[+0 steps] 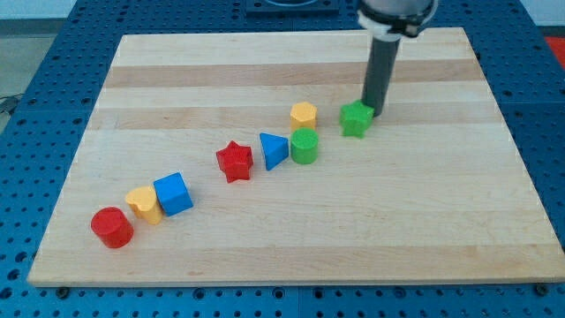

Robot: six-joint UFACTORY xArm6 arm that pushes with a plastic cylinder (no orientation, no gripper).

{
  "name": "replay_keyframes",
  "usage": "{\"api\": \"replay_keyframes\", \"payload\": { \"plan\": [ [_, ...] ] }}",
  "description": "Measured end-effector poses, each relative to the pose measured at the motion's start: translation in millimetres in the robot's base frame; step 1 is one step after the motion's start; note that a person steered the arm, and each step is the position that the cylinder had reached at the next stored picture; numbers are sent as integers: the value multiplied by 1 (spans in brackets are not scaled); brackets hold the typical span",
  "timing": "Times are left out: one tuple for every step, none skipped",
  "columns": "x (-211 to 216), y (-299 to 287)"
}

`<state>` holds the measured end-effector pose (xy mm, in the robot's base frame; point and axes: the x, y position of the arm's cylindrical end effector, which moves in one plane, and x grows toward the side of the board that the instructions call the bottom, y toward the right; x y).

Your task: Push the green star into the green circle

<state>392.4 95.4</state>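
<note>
My tip (374, 111) is a bare rod end with nothing to open or close; it grips nothing and stands on the board (424, 221) just at the upper right edge of the green star (356, 119), touching it or very nearly so; the frame does not settle which.

The green star sits toward the view's upper right of the board; the green circle (305, 147) lies near it, down and to the view's left, with a small gap of bare wood between the 2.

That is the relation that counts: tip, star and circle fall almost on 1 slanting line, with the star between the tip and the circle; so a push toward the view's lower left should, I judge, drive the star straight at the circle.

The yellow hexagon-like block (304, 114) stands just above the circle and close to the star's path; a push aimed too far toward the view's left could clip it.

The blue triangle (274, 150) sits just left of the circle and may get nudged.
</note>
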Motion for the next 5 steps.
{"api": "replay_keyframes", "payload": {
  "plan": [
    [3, -4],
    [14, -29],
    [14, -29],
    [-56, -58],
    [-77, -84]
  ]
}}
